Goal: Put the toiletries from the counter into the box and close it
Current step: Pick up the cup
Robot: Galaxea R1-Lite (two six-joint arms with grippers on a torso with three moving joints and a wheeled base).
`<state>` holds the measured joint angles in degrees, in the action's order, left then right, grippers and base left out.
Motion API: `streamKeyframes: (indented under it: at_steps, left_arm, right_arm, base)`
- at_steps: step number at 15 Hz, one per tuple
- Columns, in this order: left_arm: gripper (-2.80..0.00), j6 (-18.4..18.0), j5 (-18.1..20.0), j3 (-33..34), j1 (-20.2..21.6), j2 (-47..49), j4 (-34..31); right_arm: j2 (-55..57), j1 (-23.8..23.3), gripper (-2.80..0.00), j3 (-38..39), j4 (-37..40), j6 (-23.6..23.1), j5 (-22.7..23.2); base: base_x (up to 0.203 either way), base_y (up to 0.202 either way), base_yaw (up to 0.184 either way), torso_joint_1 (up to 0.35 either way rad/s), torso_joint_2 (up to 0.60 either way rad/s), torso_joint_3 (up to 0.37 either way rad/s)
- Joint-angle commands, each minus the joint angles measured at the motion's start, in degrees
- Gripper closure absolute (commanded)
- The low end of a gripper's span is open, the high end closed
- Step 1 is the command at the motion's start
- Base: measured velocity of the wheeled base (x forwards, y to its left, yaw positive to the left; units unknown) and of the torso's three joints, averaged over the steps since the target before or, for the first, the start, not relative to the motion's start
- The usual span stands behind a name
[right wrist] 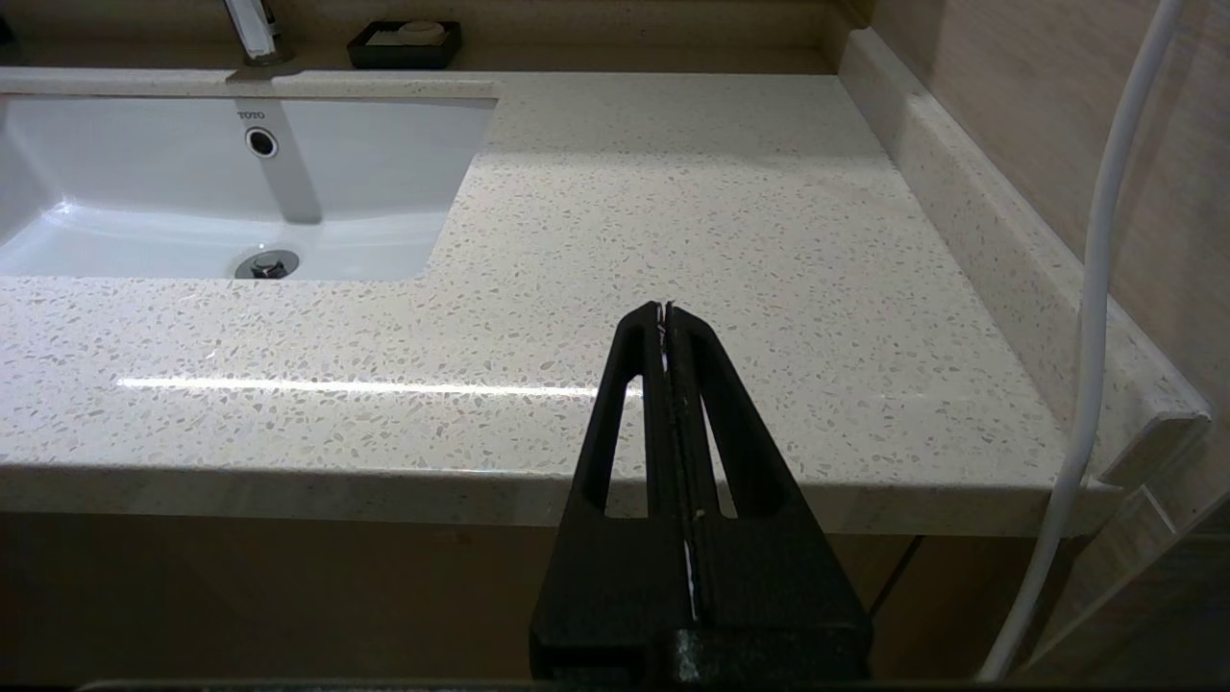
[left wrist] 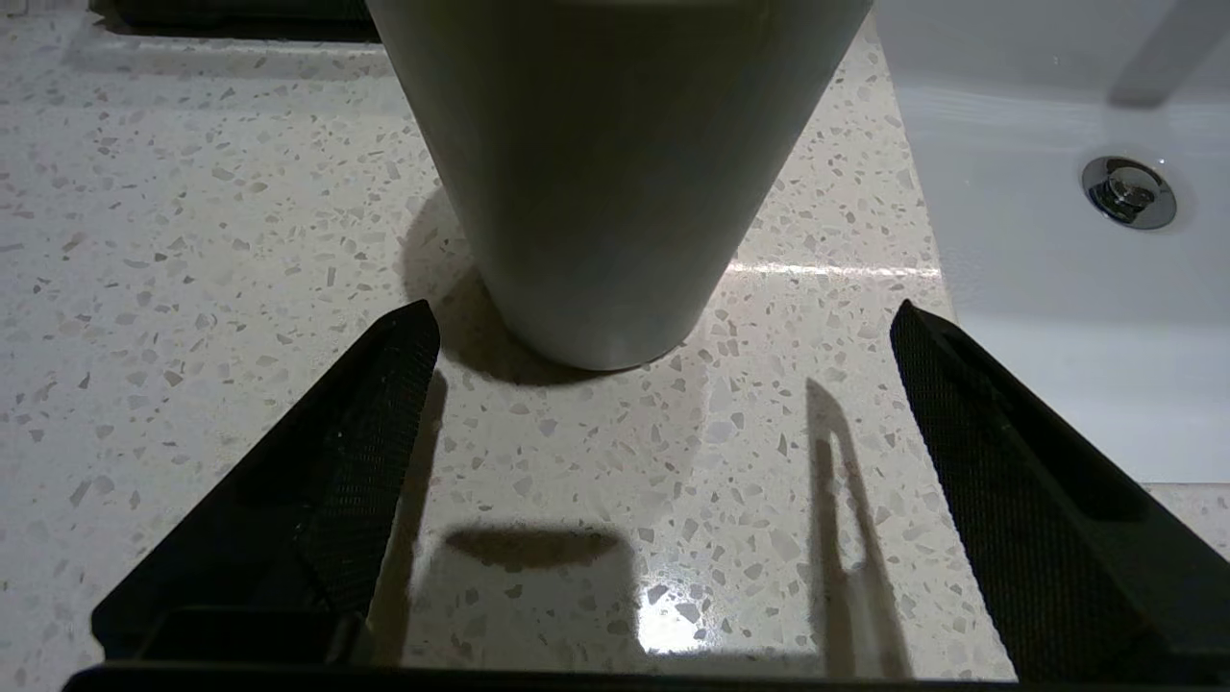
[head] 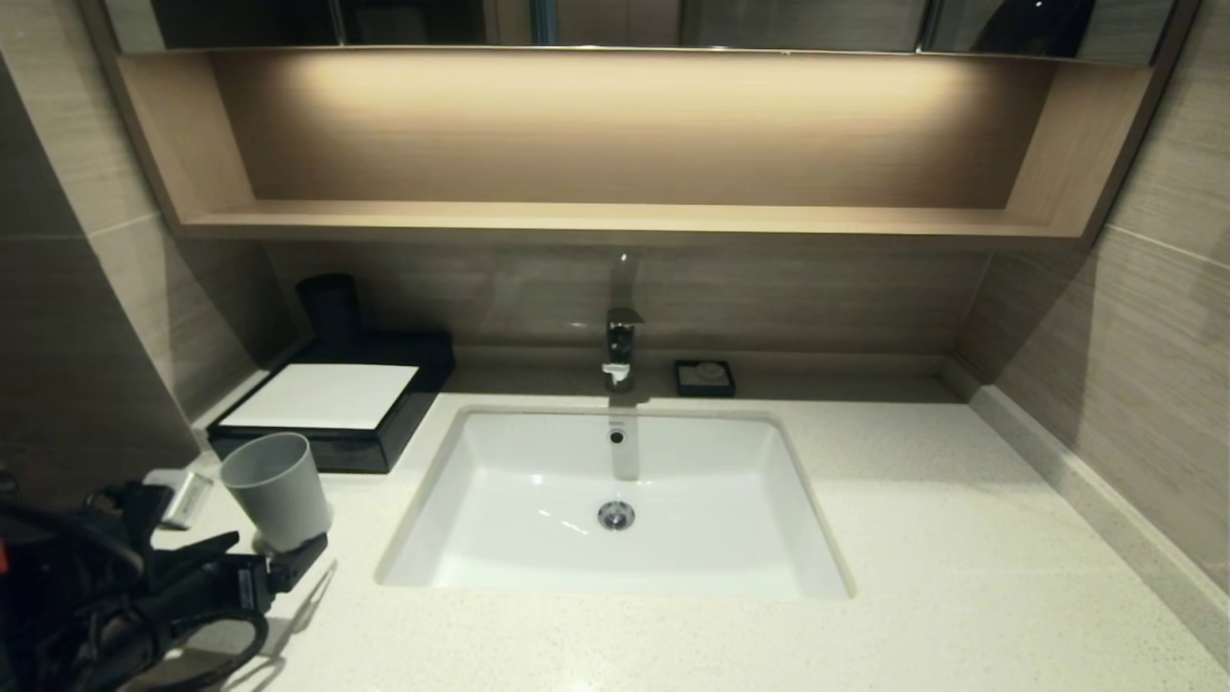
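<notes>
Looking down from the head view, we find our left claw (head: 279,567) low at the near left corner of the desk (head: 913,538), its fingers spread wide and holding nothing. Just ahead of it stands a grey plastic cup (head: 279,490), upright on the stone. In the left wrist view the cup (left wrist: 615,173) fills the upper middle, its base resting on the speckled surface, and the two dark fingers (left wrist: 346,481) sit apart on either side, short of the cup and not touching it.

Behind the cup, against the back-left corner, we see the box (head: 384,442): low, black, with a flat white panel (head: 322,394) on top. Its front looks flush, so the drawer seems shut. A dark cylindrical holder (head: 330,308) stands behind it by the wall.

Of the toiletries, we cannot pick out any packet with certainty; a small pale object (head: 183,495) lies on the desk just left of the cup, partly hidden by our left arm, and we cannot tell what it is.

The white sink (head: 615,500) occupies the middle, with the tap (head: 622,346) behind it and a small black soap dish (head: 704,378) to its right.

Our right claw (right wrist: 665,312) shows only in the right wrist view, fingers pressed together and empty, hanging off the front edge of the desk (right wrist: 673,221), right of the sink (right wrist: 221,183).
</notes>
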<state>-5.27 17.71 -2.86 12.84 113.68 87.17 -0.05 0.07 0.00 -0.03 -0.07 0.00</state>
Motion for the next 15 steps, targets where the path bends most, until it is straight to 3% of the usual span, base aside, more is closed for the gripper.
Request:
streamKeyframes:
  at_steps: [1, 15]
  left_arm:
    - [-2.80, 0.14, 0.05, -1.22, 0.00, 0.66, 0.49]
    - [-2.80, 1.15, -0.56, -4.17, -0.80, 2.24, 0.49]
  right_arm:
    - [-0.04, 0.01, 0.00, 0.09, -0.06, -0.01, 0.00]
    - [-0.04, 0.01, 0.00, 0.09, -0.06, -0.01, 0.00]
  base:
    - [0.000, 0.000, 0.000, 0.000, 0.00, 0.000]
    - [0.000, 0.000, 0.000, 0.000, 0.00, 0.000]
